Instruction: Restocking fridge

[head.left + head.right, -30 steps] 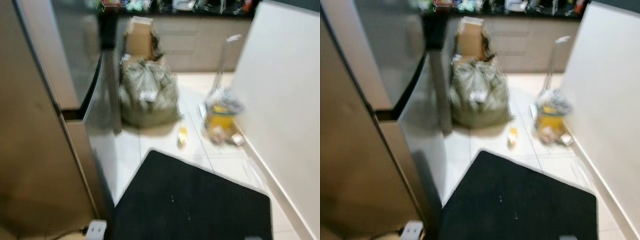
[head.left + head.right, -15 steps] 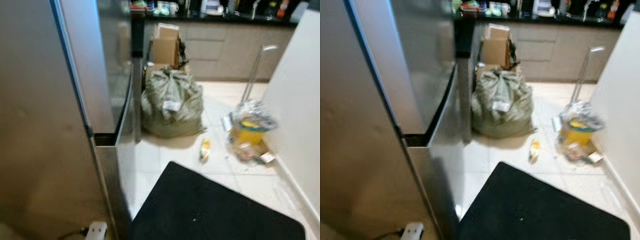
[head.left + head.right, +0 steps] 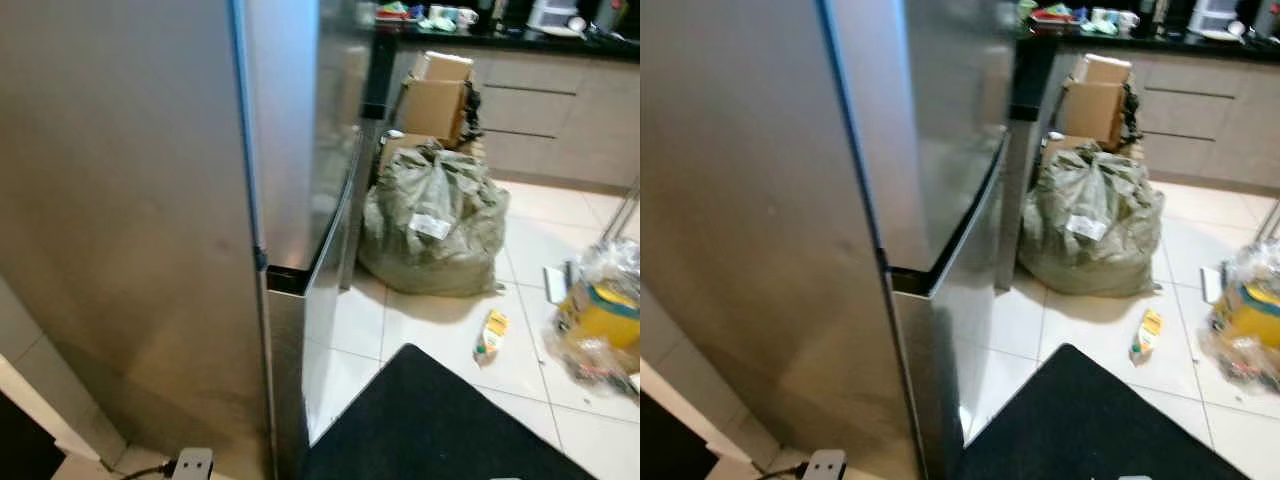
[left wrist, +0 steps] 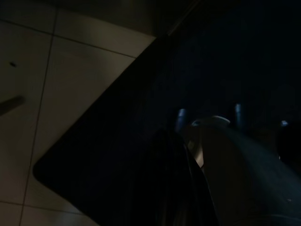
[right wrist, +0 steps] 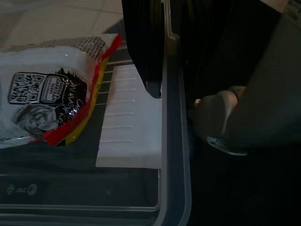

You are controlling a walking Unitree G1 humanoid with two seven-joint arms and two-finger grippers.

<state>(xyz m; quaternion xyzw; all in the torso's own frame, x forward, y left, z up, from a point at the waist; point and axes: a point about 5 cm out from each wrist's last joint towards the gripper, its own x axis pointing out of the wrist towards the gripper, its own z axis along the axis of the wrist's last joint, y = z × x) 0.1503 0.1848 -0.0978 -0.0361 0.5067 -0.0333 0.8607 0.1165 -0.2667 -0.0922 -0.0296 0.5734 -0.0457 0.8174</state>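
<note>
A tall stainless-steel fridge point(image 3: 200, 180) stands on the left with its doors closed and a dark seam point(image 3: 940, 270) between the upper and lower door. My right gripper point(image 5: 160, 89) holds a clear plastic bin point(image 5: 175, 155) by its rim. Inside the bin lie a white, red and yellow snack packet point(image 5: 51, 94) and a flat white ridged piece point(image 5: 134, 127). My left gripper point(image 4: 176, 160) hangs in the dark above the black mat point(image 4: 141, 117) and pale floor tiles.
On the tiled floor past the fridge sit a grey-green tied sack point(image 3: 435, 220), cardboard boxes point(image 3: 435, 95), a small yellow carton point(image 3: 490, 335) and a clear bag with yellow contents point(image 3: 605, 315). A black mat point(image 3: 440, 430) lies in front. A white plug point(image 3: 192, 464) lies by the fridge's base.
The camera has swung left toward the fridge, so the fridge now takes up far more of the picture. The sack and bags sit further right in it. The objects themselves have not moved.
</note>
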